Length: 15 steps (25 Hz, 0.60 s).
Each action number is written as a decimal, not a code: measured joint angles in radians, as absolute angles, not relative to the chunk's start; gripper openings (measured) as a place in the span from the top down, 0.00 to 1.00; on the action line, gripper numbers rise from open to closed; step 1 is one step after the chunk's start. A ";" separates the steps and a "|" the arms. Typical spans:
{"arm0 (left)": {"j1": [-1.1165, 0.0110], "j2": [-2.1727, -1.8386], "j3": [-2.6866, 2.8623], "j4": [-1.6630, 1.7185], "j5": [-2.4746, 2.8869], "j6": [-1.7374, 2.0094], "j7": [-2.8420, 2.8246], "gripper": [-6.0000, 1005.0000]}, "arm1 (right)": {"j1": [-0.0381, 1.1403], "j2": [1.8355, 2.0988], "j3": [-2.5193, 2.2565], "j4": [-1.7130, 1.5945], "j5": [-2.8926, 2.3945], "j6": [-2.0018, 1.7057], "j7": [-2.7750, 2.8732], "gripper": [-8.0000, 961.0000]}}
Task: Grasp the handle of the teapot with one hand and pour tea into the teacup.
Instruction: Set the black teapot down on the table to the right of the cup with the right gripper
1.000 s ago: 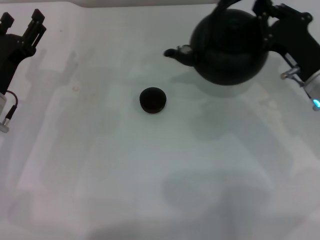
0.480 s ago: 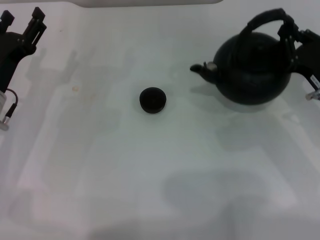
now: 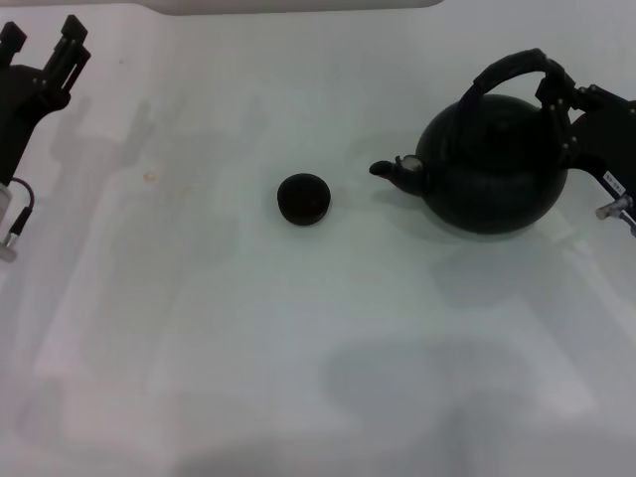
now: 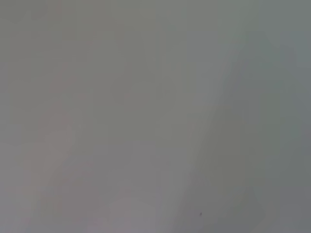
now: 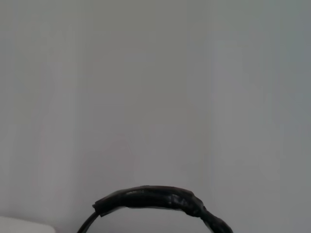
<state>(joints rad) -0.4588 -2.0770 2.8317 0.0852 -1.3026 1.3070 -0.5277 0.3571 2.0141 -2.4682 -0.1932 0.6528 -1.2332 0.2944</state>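
Note:
The black teapot (image 3: 492,164) stands upright at the right of the white table, its short spout (image 3: 386,170) pointing left toward the teacup. Its arched black handle (image 3: 512,70) rises over the top and also shows in the right wrist view (image 5: 155,200). My right gripper (image 3: 558,99) is shut on the right end of the handle. I cannot tell whether the pot rests on the table or hangs just above it. The tiny black teacup (image 3: 303,199) sits mid-table, apart from the spout. No tea stream shows. My left gripper (image 3: 45,45) is open and parked at the far left.
The white table (image 3: 298,348) spreads under everything, with soft shadows at the front. A pale strip (image 3: 298,5) runs along the far edge. The left wrist view shows only blank grey backdrop.
The teapot, held by my right gripper, has come down from the far right toward me and levelled upright, then shifted slightly left. The cup and left arm have not moved.

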 joint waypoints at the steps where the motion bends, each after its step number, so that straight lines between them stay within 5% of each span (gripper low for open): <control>1: -0.458 -2.077 2.832 0.086 -1.303 1.307 -0.528 0.17 | 0.357 2.014 -2.468 -0.193 0.653 -1.229 0.294 0.87; 15: -0.455 -2.078 2.831 0.086 -1.305 1.308 -0.528 0.17 | 0.362 2.017 -2.458 -0.203 0.661 -1.171 0.298 0.83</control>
